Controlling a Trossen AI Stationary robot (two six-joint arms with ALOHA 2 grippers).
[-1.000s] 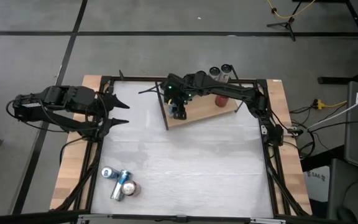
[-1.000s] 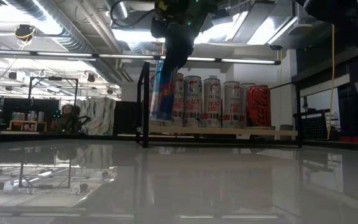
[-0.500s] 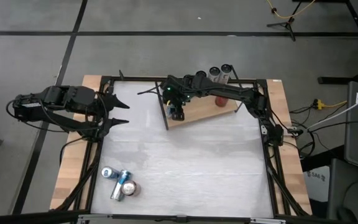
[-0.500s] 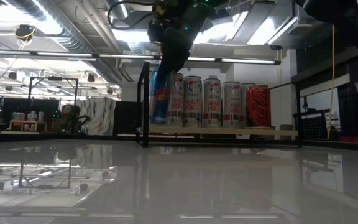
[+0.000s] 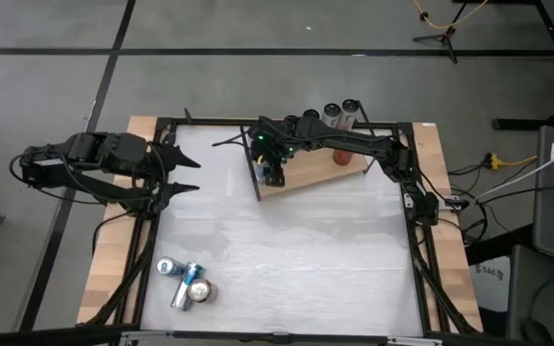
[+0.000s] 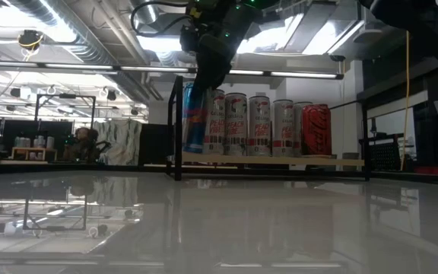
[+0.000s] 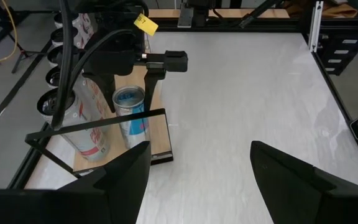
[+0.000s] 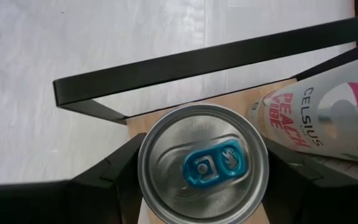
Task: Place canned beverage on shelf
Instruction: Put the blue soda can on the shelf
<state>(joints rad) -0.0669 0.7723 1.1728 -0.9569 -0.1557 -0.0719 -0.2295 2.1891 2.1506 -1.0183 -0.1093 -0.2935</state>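
Blue-and-silver slim aluminium can upright, long axis vertical, blue tab up, on the end of the light-brown wooden shelf with black wire frame, right gripper pinching it from above, white Celsius can just beside, left gripper spread, well apart.

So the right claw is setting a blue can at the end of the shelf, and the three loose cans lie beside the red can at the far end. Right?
Not quite. The three loose cans lie on the table's near left corner, far from the shelf, as the high view shows. The right claw does hold the blue can at the shelf's end.

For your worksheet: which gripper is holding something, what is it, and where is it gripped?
The right gripper holds the blue can by its upper sides, over the shelf.
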